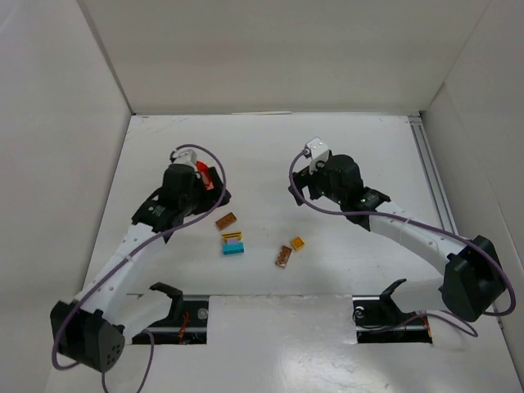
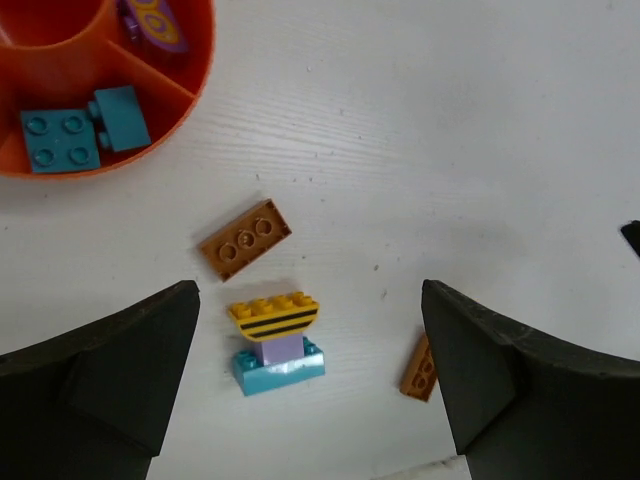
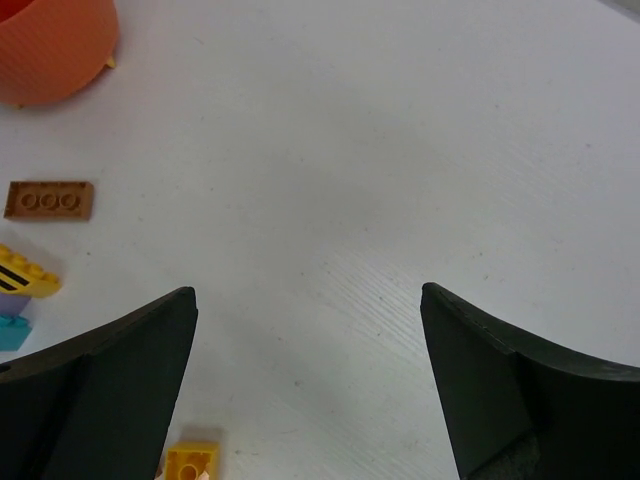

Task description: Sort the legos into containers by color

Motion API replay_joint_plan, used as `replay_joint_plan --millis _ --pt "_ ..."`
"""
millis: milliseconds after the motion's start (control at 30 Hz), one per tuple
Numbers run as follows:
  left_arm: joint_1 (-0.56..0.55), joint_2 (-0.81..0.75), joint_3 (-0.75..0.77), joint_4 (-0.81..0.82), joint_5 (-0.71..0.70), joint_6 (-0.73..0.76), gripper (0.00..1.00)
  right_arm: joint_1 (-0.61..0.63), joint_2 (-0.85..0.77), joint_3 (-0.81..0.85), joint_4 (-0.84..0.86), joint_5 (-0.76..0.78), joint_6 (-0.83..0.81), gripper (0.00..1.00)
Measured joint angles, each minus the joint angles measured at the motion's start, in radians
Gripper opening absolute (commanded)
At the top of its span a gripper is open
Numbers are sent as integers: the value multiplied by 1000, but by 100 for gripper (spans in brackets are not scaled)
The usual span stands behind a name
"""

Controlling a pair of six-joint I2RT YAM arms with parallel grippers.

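Observation:
The orange-red bowl has compartments; two teal bricks and a purple piece lie in it. In the top view the bowl is mostly hidden under my left gripper. On the table lie a brown brick, a small stack of yellow striped, purple and teal bricks, a second brown brick and a yellow brick. My left gripper is open and empty above the stack. My right gripper is open and empty over bare table, right of the bricks.
White walls enclose the table on the left, back and right. A metal rail runs along the right side. The bowl also shows at the top left of the right wrist view.

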Motion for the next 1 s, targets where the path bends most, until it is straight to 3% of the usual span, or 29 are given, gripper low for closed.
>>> replay_joint_plan --millis 133,233,467,700,1000 --pt "-256 194 86 20 -172 -29 92 -29 -19 -2 0 -19 -5 97" --pt "-362 346 151 37 -261 -33 92 -63 -37 -3 0 -51 -6 97" --pt "-364 404 76 114 -358 -2 87 -135 -72 -37 -7 -105 -10 97" --pt "-363 397 -61 182 -350 57 85 -171 -69 -58 -31 -161 -14 97" --pt "-310 399 -89 266 -346 112 83 -171 -46 -59 -33 -199 -16 97"
